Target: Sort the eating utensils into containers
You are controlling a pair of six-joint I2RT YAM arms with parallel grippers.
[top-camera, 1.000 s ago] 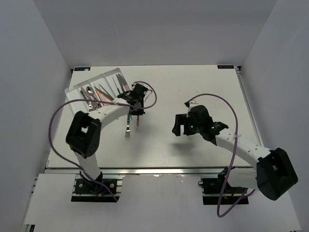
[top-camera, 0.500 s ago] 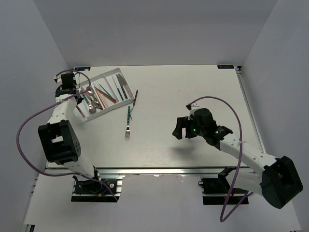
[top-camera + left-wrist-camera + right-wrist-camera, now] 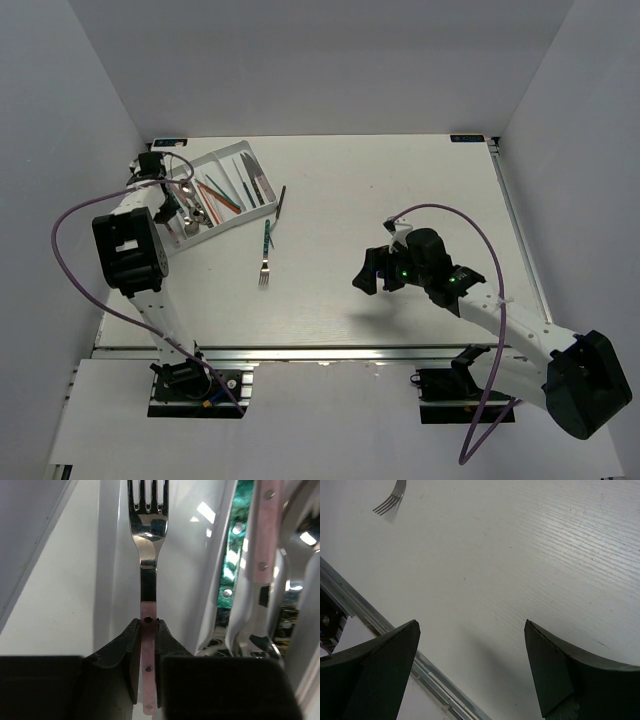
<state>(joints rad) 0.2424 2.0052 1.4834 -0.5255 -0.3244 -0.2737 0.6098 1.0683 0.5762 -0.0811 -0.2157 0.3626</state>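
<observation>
The white cutlery tray (image 3: 243, 150) lies at the far left and holds several utensils. My left gripper (image 3: 155, 178) is at the tray's left end, shut on the pink handle of a fork (image 3: 148, 645). The fork's tines (image 3: 148, 500) point along the tray's outermost compartment (image 3: 112, 555). Teal-handled (image 3: 231, 565) and pink-handled (image 3: 263, 530) utensils lie in the neighbouring compartments. A teal-handled fork (image 3: 266, 250) lies on the table; its tines show in the right wrist view (image 3: 390, 501). My right gripper (image 3: 368, 272) hangs open and empty above bare table (image 3: 471, 625).
A slim black utensil (image 3: 281, 200) lies on the table just right of the tray. The table's metal front rail (image 3: 380, 625) runs close under my right gripper. Grey walls stand on the left, back and right.
My left arm has swung from mid-table, near the teal fork, over to the tray's left end, and the pink-handled fork has left the table. My right arm has drifted slightly toward the front edge.
</observation>
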